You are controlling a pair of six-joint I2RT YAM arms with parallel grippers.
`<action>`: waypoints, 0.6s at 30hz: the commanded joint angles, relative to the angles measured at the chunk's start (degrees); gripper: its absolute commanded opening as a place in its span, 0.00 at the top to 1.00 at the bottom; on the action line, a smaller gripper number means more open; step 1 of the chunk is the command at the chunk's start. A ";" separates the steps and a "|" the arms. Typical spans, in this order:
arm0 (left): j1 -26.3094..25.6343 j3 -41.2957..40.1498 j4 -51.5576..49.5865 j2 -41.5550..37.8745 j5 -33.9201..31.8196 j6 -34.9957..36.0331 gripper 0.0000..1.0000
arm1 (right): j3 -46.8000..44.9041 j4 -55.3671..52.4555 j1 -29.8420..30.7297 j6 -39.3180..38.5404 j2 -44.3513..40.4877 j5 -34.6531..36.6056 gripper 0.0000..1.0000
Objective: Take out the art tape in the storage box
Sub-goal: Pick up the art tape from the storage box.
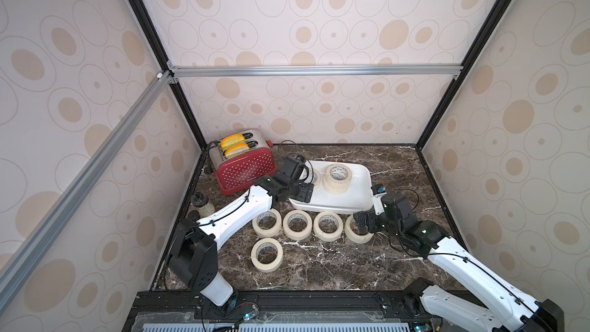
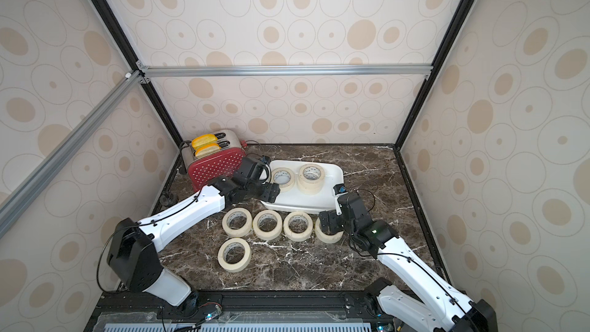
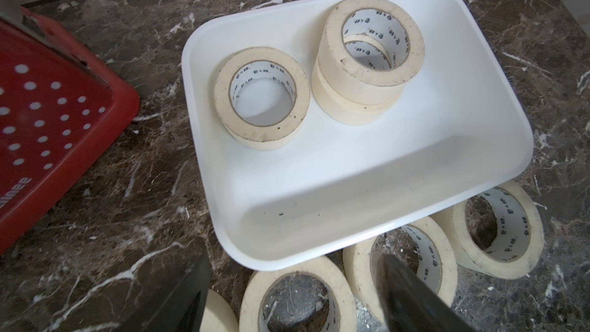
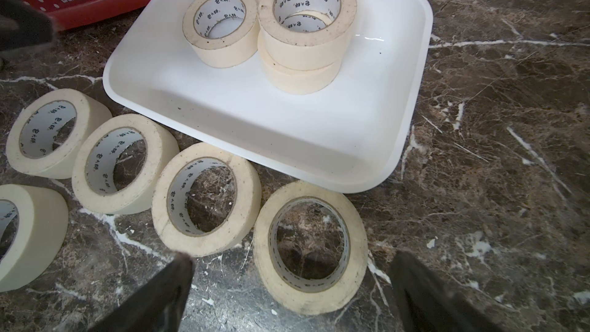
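Setting: dark marble counter (image 1: 319, 269) with white veins, closed in by walls (image 1: 303, 27) papered in beige ovals on an aluminium frame (image 1: 313, 70).
Landmark: storage box (image 1: 359, 194), a white, glossy, shallow box toward the back of the counter.
Inside the box: three rolls of art tape (image 4: 303, 57) at its far end, namely a single roll (image 3: 265, 142) and, beside it, a stack of two (image 3: 354, 91) with the upper roll off-centre on the lower.
Outside the box: five rolls lie flat, a row of four (image 1: 297, 236) just beside the near rim and a fifth roll (image 1: 266, 267) beyond that row.
Left arm (image 1: 236, 212): the left jaws stand apart and empty above the box's near corner on the toaster side.
Right arm (image 1: 472, 273): the right jaws stand apart, hovering well above the end roll (image 4: 306, 303) at the opposite near corner.
Toaster (image 1: 245, 170): red with dots, bread in its slots, close to the box on the left arm's side.
Risk, stack: pinching the upper roll could drag or tip the lower one, since their edges overlap.
Risk, box: it looks light and slick, so a roll catching its wall could slide it into the row.
Risk, arms: both wrists work near the same rim and may clash.
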 commanded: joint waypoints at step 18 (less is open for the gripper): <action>0.82 28.29 -6.67 27.98 3.18 10.79 0.27 | -2.01 -3.55 -0.33 2.13 -5.03 0.86 0.00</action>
